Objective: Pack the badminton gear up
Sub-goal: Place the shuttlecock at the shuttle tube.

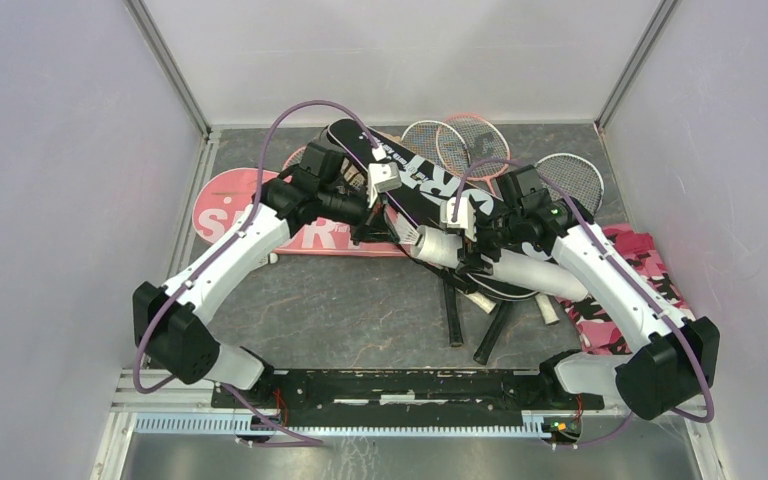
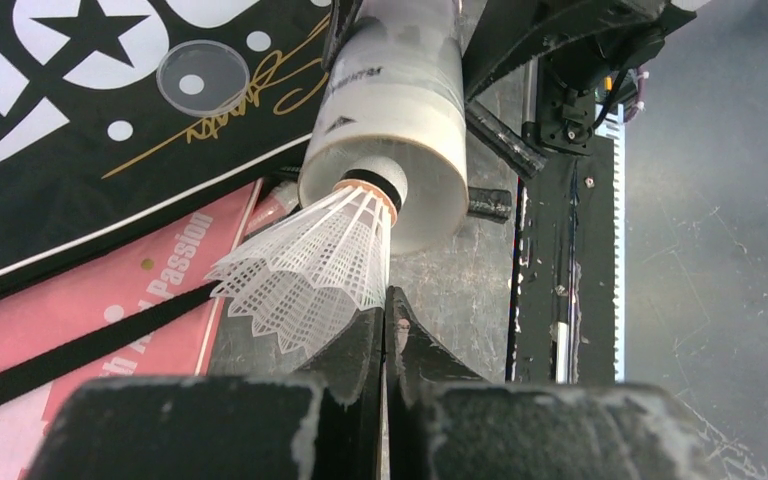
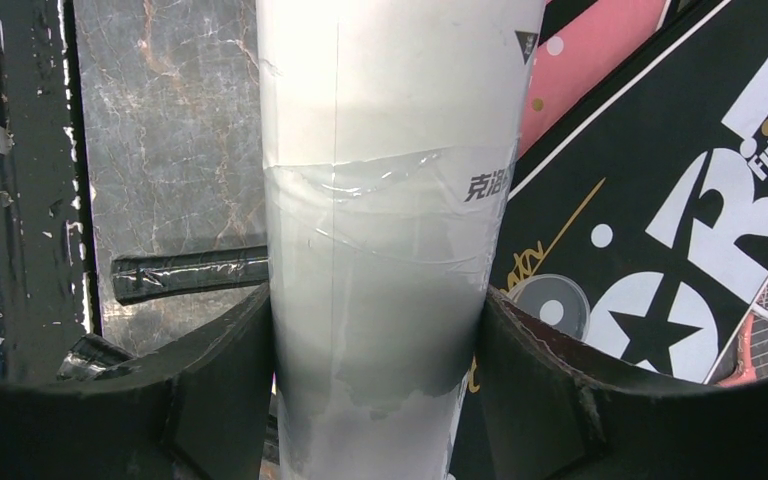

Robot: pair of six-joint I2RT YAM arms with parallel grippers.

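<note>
My right gripper (image 3: 375, 340) is shut on the long white tube (image 3: 390, 200), one finger on each side. The tube (image 1: 520, 270) lies slanted above the table, its open end toward the left arm. A white shuttlecock (image 2: 315, 265) has its cork head in the tube's mouth (image 2: 395, 110). My left gripper (image 2: 387, 300) is shut on the edge of its mesh skirt. In the top view the left gripper (image 1: 400, 232) meets the tube's end over the black cover (image 1: 430, 185). The pink cover (image 1: 230, 215) lies to the left. Thin-framed rackets (image 1: 460, 140) lie at the back.
A clear round lid (image 2: 200, 75) rests on the black cover. Black racket handles (image 1: 455, 315) stick out toward the near edge under the tube. The pink camouflage cloth (image 1: 640, 270) lies by the right arm. Grey walls close in both sides and the back.
</note>
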